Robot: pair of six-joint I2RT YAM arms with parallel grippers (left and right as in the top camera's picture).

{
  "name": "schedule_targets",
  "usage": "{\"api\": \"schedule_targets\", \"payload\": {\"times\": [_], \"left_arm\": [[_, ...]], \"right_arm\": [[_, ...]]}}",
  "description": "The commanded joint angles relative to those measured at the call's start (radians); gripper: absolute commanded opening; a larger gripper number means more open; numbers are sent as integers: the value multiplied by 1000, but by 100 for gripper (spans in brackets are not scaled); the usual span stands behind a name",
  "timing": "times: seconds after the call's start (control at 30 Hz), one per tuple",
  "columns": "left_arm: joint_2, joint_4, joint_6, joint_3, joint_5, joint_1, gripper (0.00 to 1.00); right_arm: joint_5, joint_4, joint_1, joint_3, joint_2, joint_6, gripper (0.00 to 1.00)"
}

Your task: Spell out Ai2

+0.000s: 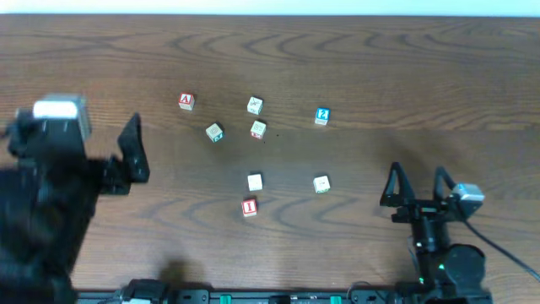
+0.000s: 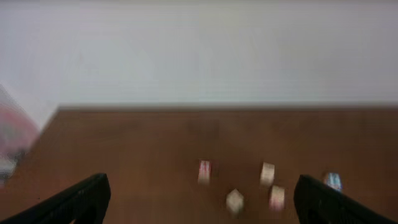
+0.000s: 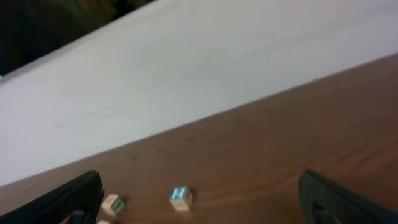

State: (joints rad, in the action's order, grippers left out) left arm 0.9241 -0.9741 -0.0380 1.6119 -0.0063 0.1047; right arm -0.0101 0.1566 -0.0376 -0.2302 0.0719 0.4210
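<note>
Several small letter cubes lie on the brown table. A red A block (image 1: 186, 101) sits far left, a red I block (image 1: 249, 207) near the front middle, and a blue 2 block (image 1: 321, 116) at the right; the blue block also shows in the right wrist view (image 3: 180, 196). My left gripper (image 1: 133, 156) is open and empty, at the left of the blocks. My right gripper (image 1: 418, 187) is open and empty, at the front right. The left wrist view is blurred; the red A block (image 2: 204, 172) shows ahead between its fingers.
Other cubes lie between: a red-marked one (image 1: 258, 129), a green-marked one (image 1: 214, 132), a pale one (image 1: 255, 105), a white one (image 1: 255, 181) and a green-marked one (image 1: 321, 184). The table's far edge meets a white wall (image 2: 199, 50).
</note>
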Motion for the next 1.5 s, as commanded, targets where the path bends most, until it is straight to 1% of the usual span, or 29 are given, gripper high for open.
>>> {"api": "schedule_targets", "payload": {"times": [0.0, 0.1, 0.23, 0.33, 0.4, 0.43, 0.53, 0.63, 0.67, 0.7, 0.73, 0.77, 0.8, 0.87, 0.93, 1.0, 1.17, 1.33, 1.47], "left_arm": [[143, -102, -7, 185, 7, -5, 95], [266, -223, -7, 334, 7, -5, 95], [394, -363, 41, 479, 12, -5, 95], [467, -447, 42, 523, 66, -5, 95], [507, -508, 41, 523, 79, -5, 95], [527, -537, 41, 523, 79, -5, 95], [587, -570, 42, 521, 85, -5, 95], [641, -612, 41, 515, 49, -6, 95], [664, -631, 41, 515, 48, -6, 95], [681, -633, 42, 515, 48, -6, 95], [697, -634, 42, 515, 49, -6, 95], [710, -634, 42, 515, 50, -6, 95], [724, -634, 42, 515, 51, -6, 95], [753, -646, 41, 515, 47, -6, 95], [770, -645, 42, 515, 47, -6, 95], [778, -647, 43, 515, 48, -6, 95], [781, -649, 45, 515, 46, -7, 95], [781, -649, 56, 515, 0, -7, 95], [781, -642, 156, 515, -71, -7, 95]], "right_arm": [[3, 59, 4, -188, 97, -13, 99], [2, 144, 4, -387, 265, -63, 99], [-10, 360, 3, -694, 544, -71, 99], [-54, 560, 3, -910, 756, -71, 99], [-103, 644, 3, -1011, 872, -70, 99], [-103, 652, 3, -1040, 919, -70, 99], [-185, 713, 3, -1070, 1023, -61, 99], [-262, 756, -5, -1069, 1108, -68, 99], [-257, 802, -24, -1069, 1145, -71, 98], [-242, 840, -43, -1069, 1170, -70, 90], [-224, 875, -67, -1069, 1194, -70, 90], [-207, 898, -94, -1069, 1211, -68, 93], [-181, 916, -132, -1069, 1227, -50, 96], [-89, 934, -256, -1069, 1255, 4, 99], [16, 954, -381, -1069, 1272, 53, 99], [82, 979, -488, -1069, 1295, 100, 99], [111, 986, -711, -1070, 1390, 166, 99], [126, 975, -810, -1070, 1508, 208, 99], [69, 901, -852, -1070, 1582, 206, 99]]}}
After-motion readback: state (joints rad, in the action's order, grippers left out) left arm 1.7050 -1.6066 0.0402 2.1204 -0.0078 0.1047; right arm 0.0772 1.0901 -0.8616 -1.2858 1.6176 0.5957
